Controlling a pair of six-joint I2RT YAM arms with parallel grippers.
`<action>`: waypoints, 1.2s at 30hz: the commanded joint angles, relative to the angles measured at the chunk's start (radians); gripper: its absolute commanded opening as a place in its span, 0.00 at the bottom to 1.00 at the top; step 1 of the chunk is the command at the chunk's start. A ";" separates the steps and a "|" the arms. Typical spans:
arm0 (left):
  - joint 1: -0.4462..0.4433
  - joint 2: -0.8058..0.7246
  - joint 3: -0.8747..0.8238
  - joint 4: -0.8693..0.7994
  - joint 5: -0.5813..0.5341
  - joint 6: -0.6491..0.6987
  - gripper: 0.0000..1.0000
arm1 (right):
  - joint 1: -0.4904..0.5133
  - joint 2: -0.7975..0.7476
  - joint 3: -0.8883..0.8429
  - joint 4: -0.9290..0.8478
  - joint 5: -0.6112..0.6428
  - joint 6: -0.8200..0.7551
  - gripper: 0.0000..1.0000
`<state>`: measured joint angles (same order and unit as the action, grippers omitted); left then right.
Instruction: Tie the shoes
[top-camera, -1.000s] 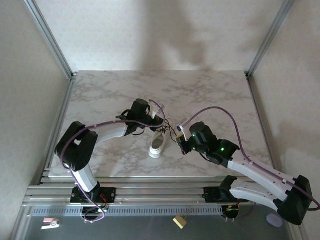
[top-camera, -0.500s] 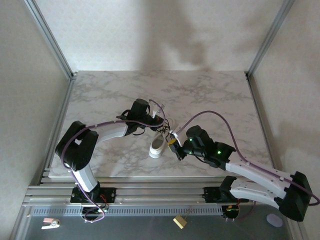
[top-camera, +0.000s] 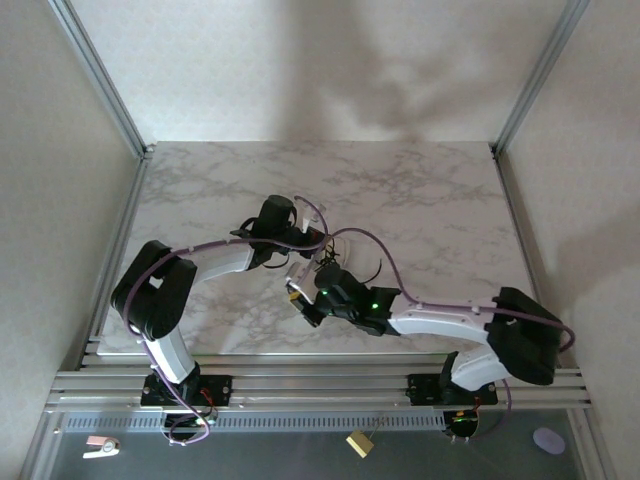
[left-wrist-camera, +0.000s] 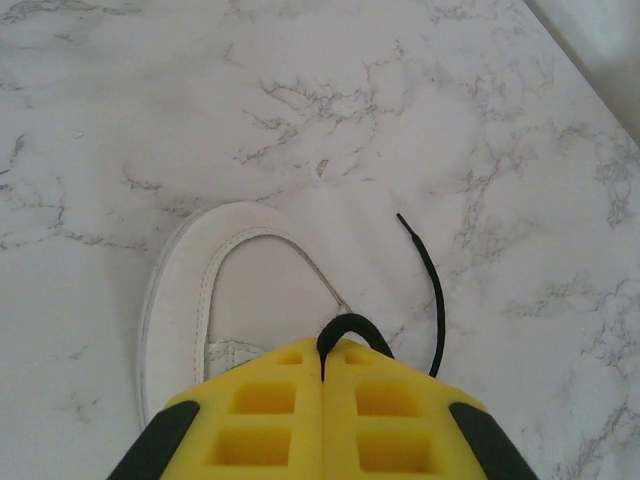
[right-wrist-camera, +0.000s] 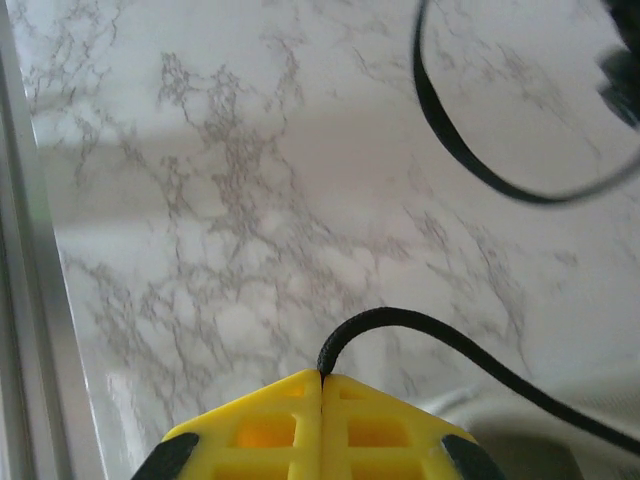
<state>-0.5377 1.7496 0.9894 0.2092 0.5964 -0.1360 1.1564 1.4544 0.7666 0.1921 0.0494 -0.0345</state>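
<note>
Top and wrist views, read left to right with the sneaker as reference. The left arm (top-camera: 200, 265) reaches across the marble table top (top-camera: 430, 190) to the far side of the sneaker (left-wrist-camera: 250, 290). The sneaker lies on the table roughly midway between the two arms, largely covered in the top view by the right arm.

The left gripper (left-wrist-camera: 322, 372) sits directly above the sneaker. Its yellow fingertips (left-wrist-camera: 260, 410) are pressed together with no gap, clamped on a small loop of black lace (left-wrist-camera: 345, 322) that rises from the sneaker's upper. In the left wrist view the sneaker's rounded white end points away from the gripper. A free lace end curves over the marble just right of the sneaker.

The right gripper (right-wrist-camera: 322, 385) lies at the sneaker's near-left side in the top view. Its fingers are likewise closed tight, pinching a strand of the black lace that arches out to the right. A pale edge, probably the sneaker, shows at the lower right of the right wrist view. A cable loop on the left arm hangs farther off, apart from the fingers. An aluminium rail (right-wrist-camera: 12, 300) borders the table on the left of that view. The right arm (top-camera: 450, 322) stretches from the sneaker toward the lower right.
</note>
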 joint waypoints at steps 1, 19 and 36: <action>0.012 0.018 0.003 0.035 0.022 -0.015 0.00 | 0.025 0.092 0.072 0.098 0.073 -0.027 0.00; 0.019 -0.001 -0.035 0.059 0.060 0.029 0.00 | -0.188 -0.381 -0.202 0.038 0.135 0.180 0.44; 0.019 -0.042 -0.046 0.019 0.132 0.220 0.00 | -0.706 -0.057 0.058 -0.169 -0.738 0.062 0.47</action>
<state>-0.5270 1.7466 0.9569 0.2413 0.6930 0.0231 0.4557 1.3567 0.7635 0.0528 -0.5411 0.1127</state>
